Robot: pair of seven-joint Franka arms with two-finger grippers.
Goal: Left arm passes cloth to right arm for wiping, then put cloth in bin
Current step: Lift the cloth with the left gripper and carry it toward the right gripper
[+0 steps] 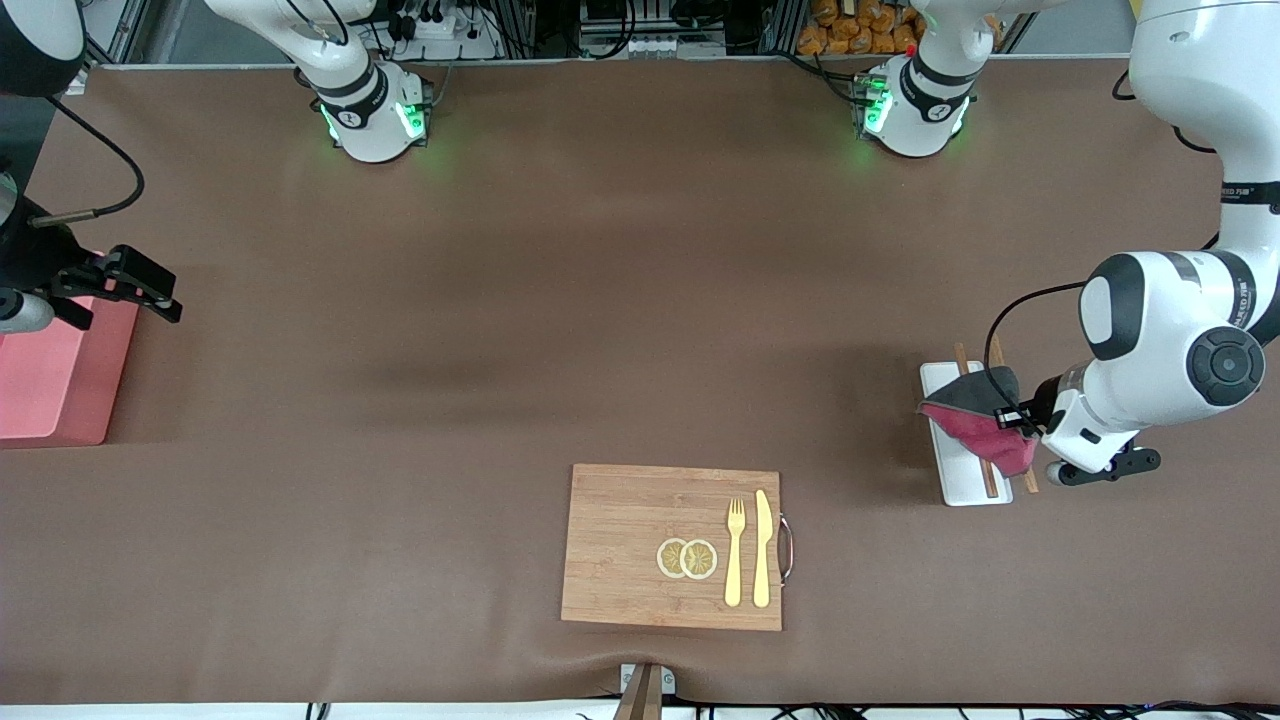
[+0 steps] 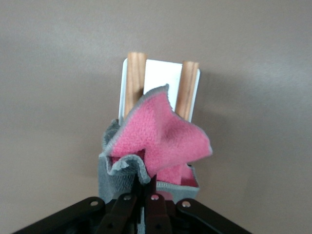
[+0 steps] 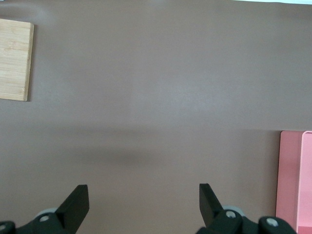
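Small dark lettering is seen on the white shell of the left arm near its upper joint, but it cannot be read; no other writing can be made out.

The left arm is reached down from the left arm's end of the desk (image 1: 620,300), its forearm bent low and its wrist turned toward the white tray (image 1: 958,478). The left hand (image 2: 145,187) is closed on the cloth (image 1: 985,425), the two black fingers pressed together on a fold of it. The cloth is held bunched over the tray, its crimson-pink face shown outward and its grey face folded along the edges. In the left wrist view, the tray is partly covered by the cloth, and two wooden sticks (image 2: 135,83) are seen lying lengthwise on the tray, side by side and apart.

The right arm is kept waiting at the right arm's end of the desk. The right hand (image 3: 144,204) is held over bare desk just beside the bin (image 1: 50,375), with its fingers spread wide and nothing between them. The pink bin stands at the edge of the desk on that end.

A wooden board (image 1: 672,546) lies nearer to the front camera, midway along the desk. On it are laid two lemon slices (image 1: 686,558), touching, and beside them a yellow fork (image 1: 735,552) and a yellow knife (image 1: 762,548).
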